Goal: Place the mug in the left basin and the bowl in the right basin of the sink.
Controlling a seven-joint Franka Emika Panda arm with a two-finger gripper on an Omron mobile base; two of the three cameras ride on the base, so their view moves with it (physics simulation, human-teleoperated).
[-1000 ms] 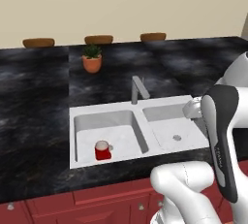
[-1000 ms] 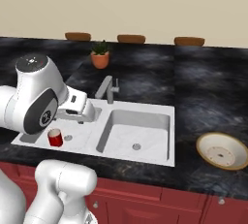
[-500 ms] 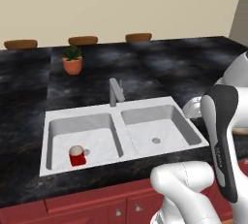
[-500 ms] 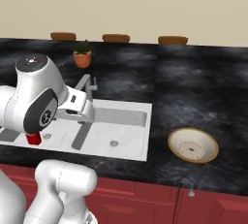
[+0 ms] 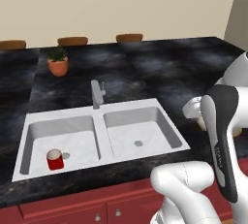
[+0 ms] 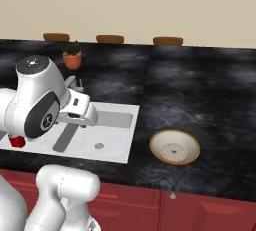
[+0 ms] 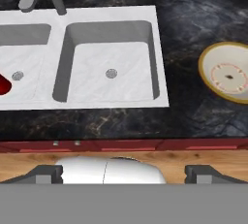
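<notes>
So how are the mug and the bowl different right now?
The mug is red, small and tall-sided; the bowl is tan-rimmed with a cream inside, wide and shallow. The mug stands inside the left basin of the sink, while the bowl sits on the black counter to the sink's right. Both are upright.

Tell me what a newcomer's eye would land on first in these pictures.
First the white double sink set in the black stone counter, with a red mug standing in its left basin. Next the wide tan-rimmed bowl sitting alone on the counter to the right of the sink, while the right basin holds nothing. A small potted plant stands behind the faucet.
</notes>
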